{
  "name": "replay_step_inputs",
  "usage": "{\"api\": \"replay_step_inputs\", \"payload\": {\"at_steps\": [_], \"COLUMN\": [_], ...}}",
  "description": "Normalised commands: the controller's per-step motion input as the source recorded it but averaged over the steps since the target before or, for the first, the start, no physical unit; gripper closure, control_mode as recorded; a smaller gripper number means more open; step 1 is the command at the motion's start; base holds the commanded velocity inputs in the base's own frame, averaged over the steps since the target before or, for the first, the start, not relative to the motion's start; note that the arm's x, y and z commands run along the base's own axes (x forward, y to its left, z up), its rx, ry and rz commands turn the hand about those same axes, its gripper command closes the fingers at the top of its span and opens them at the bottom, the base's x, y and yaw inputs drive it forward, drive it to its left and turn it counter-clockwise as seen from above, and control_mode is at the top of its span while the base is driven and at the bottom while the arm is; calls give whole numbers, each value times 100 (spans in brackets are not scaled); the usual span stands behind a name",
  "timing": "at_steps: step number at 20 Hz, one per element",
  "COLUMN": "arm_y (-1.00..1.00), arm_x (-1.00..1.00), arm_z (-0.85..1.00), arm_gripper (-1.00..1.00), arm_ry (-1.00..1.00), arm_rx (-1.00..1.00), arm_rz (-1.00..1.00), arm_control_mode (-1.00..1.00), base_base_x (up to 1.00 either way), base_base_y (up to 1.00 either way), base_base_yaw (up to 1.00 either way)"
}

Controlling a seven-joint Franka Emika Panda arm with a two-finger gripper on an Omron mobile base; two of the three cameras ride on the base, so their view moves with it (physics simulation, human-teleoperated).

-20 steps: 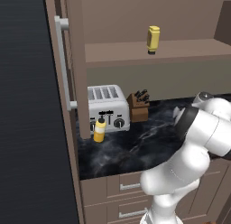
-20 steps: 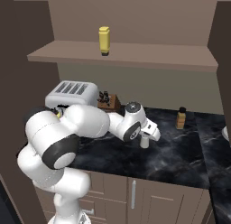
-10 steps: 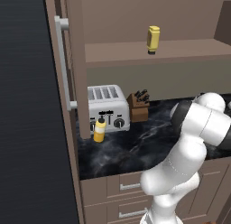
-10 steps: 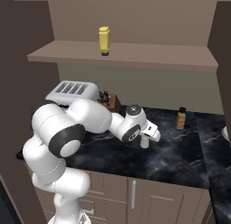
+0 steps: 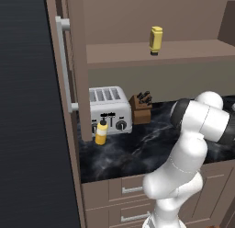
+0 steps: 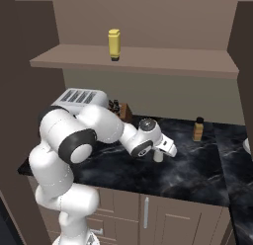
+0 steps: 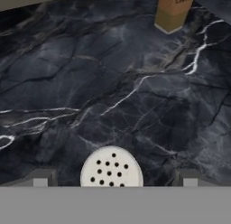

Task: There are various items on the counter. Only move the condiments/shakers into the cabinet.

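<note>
Four small containers are spread across my kitchen at this moment. One yellow bottle (image 5: 156, 39) stands on the shelf of the open cabinet (image 5: 183, 51), above the black marble counter (image 5: 137, 149). Another yellow squeeze bottle (image 5: 101, 132), with a white collar and dark tip, stands on the counter right in front of the silver toaster (image 5: 109, 110), beside the edge of the cabinet door (image 5: 36, 130) with its long bar handle (image 5: 65, 66). A wooden knife block (image 5: 141, 107) sits just to the right of the toaster. Seen from the right base camera, my claw (image 6: 159, 155) hangs low over the counter, directly above a pale grey shaker (image 6: 158, 156) that stands upright on the marble. In the hand camera the shaker's round perforated top (image 7: 111, 168) lies between my two fingertips (image 7: 39, 178), which stand wide apart on either side of it, not touching it. Farther along the counter, a small brownish bottle (image 6: 198, 129) with a dark cap stands by itself near the back wall, well apart from the shaker; its base shows at the top of the hand camera's picture
</note>
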Motion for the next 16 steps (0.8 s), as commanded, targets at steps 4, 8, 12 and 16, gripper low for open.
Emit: {"api": "replay_step_inputs", "payload": {"at_steps": [4, 8, 12, 16], "arm_y": [-2, 0, 0, 15], "arm_x": [0, 0, -4, -40], "arm_z": [-5, 0, 1, 36], "arm_gripper": [-100, 100, 100, 100], "arm_ry": [-1, 0, -1, -3], "arm_rx": [-3, 0, 0, 0], "arm_rz": [0, 0, 0, 5], "arm_control_mode": [-100, -100, -100, -100], "base_base_x": [0, 0, 0, 0], "base_base_y": [0, 0, 0, 0], "base_base_yaw": [0, 0, 0, 0]}}
